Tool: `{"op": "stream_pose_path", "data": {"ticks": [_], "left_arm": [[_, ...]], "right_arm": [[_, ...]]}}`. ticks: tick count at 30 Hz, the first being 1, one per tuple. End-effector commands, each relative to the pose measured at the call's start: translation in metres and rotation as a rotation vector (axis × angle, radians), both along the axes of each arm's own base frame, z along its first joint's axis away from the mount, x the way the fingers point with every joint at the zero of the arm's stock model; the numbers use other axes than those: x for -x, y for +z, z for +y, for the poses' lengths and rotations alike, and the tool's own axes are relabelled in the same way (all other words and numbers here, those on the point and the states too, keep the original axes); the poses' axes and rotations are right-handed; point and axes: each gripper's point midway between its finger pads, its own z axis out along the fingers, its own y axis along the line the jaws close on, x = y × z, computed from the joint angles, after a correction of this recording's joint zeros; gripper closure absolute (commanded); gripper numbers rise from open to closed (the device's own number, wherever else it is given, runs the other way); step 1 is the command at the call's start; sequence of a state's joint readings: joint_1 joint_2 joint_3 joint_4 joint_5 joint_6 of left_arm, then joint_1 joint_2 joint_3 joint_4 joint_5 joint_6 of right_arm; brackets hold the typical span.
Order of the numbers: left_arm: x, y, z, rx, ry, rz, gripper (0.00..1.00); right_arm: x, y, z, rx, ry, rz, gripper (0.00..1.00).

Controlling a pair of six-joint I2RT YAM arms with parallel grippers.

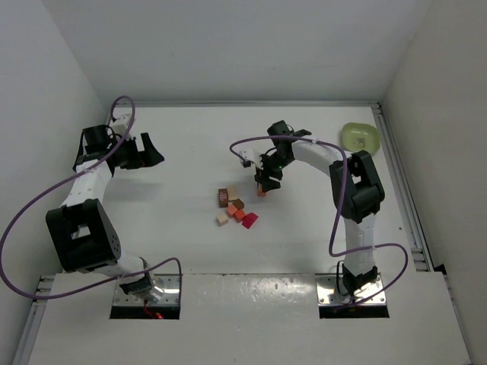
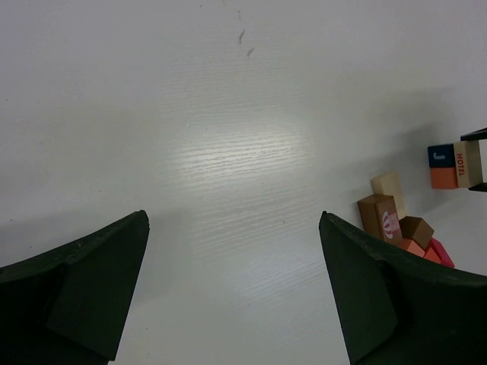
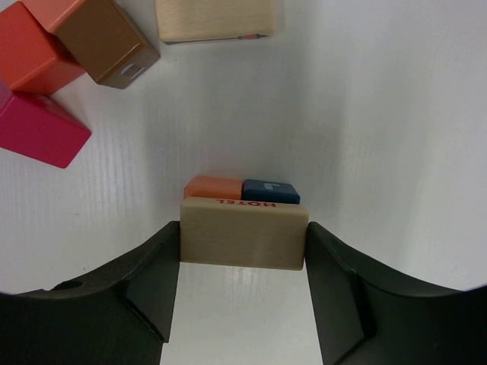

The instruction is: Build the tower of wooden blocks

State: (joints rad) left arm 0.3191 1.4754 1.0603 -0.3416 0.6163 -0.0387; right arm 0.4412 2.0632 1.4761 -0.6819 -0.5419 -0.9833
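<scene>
My right gripper point(image 3: 243, 237) is shut on a long pale wood block point(image 3: 243, 247) printed HOTEL, with one finger on each end. It holds the block directly over an orange block point(image 3: 213, 187) and a dark blue block point(image 3: 271, 191) that sit side by side. I cannot tell whether it touches them. This group shows under the right gripper point(image 1: 265, 180) in the top view, right of the loose wood blocks point(image 1: 234, 207). My left gripper point(image 1: 154, 150) is open and empty, well left of the blocks, over bare table in the left wrist view point(image 2: 233, 217).
Loose blocks lie close by: magenta point(image 3: 38, 129), red point(image 3: 30, 57), brown point(image 3: 106, 38) and pale point(image 3: 214, 19). The left wrist view shows the same cluster, with the HOTEL block point(image 2: 380, 218) at its right edge. A light green bowl point(image 1: 361, 137) sits at the back right.
</scene>
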Motion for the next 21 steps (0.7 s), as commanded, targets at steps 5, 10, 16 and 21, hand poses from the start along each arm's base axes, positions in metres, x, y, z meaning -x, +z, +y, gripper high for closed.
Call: {"op": "stream_pose_path", "data": {"ticks": [5,10,16,21], "left_arm": [[-0.0119,0.0137,-0.0019,-0.006,-0.013,-0.050,0.00],[-0.0119,0.0137,-0.0019,-0.006,-0.013,-0.050,0.00],[-0.0119,0.0137,-0.0019,-0.006,-0.013,-0.050,0.00],[-0.0119,0.0137,-0.0019,-0.006,-0.013,-0.050,0.00]], "right_arm": [[-0.0066,0.0128,0.0139,-0.046,0.001,-0.017,0.38],[-0.0046,0.0092,0.0126,-0.040,0.001,-0.007,0.37],[-0.0049,0.0104,0.0136,-0.042,0.000,-0.010,0.35],[-0.0048,0.0107,0.0151,-0.042,0.001,-0.009,0.33]]}}
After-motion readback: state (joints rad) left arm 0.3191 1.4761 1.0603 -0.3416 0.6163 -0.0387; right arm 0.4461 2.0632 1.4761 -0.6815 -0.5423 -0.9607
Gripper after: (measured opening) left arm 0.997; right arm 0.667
